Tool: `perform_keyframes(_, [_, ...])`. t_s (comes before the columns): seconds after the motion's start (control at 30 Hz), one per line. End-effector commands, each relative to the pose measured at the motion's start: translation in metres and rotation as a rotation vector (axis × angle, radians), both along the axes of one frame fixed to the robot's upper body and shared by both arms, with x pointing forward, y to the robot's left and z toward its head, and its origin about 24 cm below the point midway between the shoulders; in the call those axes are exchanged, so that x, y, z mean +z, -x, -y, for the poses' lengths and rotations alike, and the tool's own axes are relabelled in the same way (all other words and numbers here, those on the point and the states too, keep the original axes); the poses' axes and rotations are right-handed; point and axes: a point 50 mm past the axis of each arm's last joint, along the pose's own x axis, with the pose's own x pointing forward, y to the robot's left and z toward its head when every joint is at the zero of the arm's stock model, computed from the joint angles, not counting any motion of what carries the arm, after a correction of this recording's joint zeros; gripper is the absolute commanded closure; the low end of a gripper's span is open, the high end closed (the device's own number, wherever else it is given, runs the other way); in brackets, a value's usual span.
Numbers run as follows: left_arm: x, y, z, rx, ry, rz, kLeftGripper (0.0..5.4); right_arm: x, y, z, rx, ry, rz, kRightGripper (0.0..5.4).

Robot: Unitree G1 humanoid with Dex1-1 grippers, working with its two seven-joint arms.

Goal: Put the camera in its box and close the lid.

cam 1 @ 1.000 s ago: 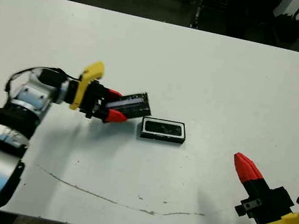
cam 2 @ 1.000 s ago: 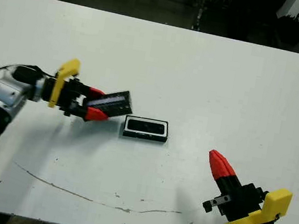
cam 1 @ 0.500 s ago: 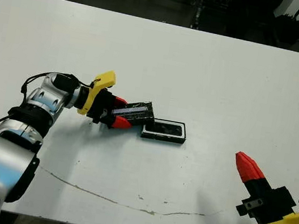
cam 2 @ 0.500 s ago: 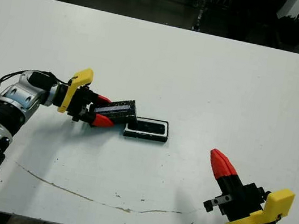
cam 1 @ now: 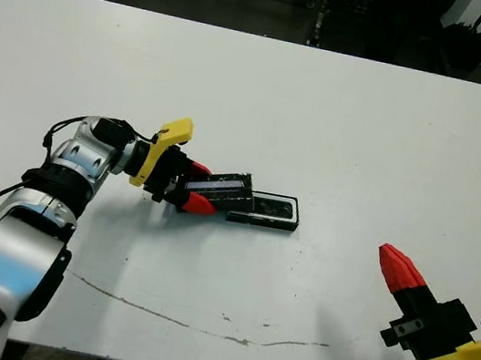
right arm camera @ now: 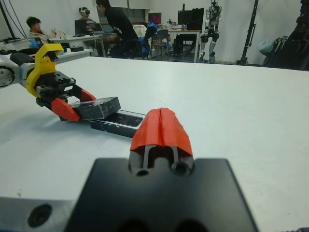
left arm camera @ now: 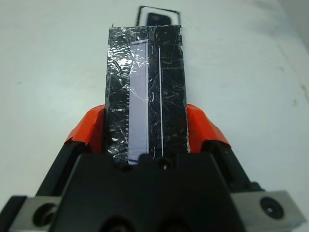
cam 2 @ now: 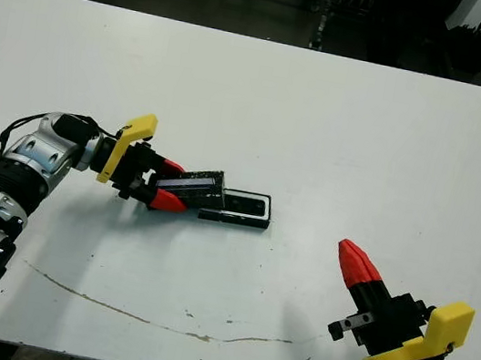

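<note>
While my left gripper (cam 1: pixel 195 189) clamps the lid (cam 1: pixel 218 189), its far end overlaps the box (cam 1: pixel 265 208) mid-table, camera (cam 1: pixel 271 207) inside; my right gripper (cam 1: pixel 399 269) sits pinched together, well apart.

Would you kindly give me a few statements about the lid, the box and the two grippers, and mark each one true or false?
1. The left gripper is shut on the lid. True.
2. The lid fully covers the box. False: it overlaps only the box's end nearer the left gripper, and the rest is uncovered.
3. The right gripper holds the camera. False: its fingers are shut on nothing, apart from the box.
4. The box sits on the table between the two grippers. True.
5. The lid lies flat on the table. False: it is held tilted in the gripper.
</note>
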Motion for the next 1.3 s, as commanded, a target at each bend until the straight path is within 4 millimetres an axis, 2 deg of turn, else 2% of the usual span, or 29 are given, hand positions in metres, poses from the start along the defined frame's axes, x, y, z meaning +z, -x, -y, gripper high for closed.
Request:
perform_keyframes(0.03, [-0.007, 0.005, 0.006, -0.035, -0.014, -0.036, 2.24, 0.001, 0.0, 0.001, -0.002, 0.02, -0.008, 5.4])
perform_keyframes(0.37, [-0.019, 0.009, 0.018, -0.036, -0.016, -0.007, 2.24, 0.0, 0.001, 0.001, 0.0, 0.01, -0.013, 5.4])
perform_keyframes(0.6, [-0.028, 0.01, 0.029, -0.009, -0.067, 0.103, 2.24, 0.0, 0.001, 0.001, 0.003, 0.0, -0.012, 5.4])
perform_keyframes(0.83, [-0.034, 0.011, 0.043, -0.032, -0.089, 0.119, 2.24, 0.0, 0.002, 0.002, 0.0, -0.001, -0.012, 5.4])
perform_keyframes(1.13, [-0.038, 0.015, 0.07, -0.086, -0.061, 0.072, 2.24, 0.0, 0.002, 0.001, -0.001, 0.0, -0.01, 5.4])
perform_keyframes(1.3, [-0.041, 0.014, 0.076, -0.077, -0.061, 0.016, 2.24, 0.0, 0.003, 0.0, -0.001, 0.001, -0.011, 5.4])
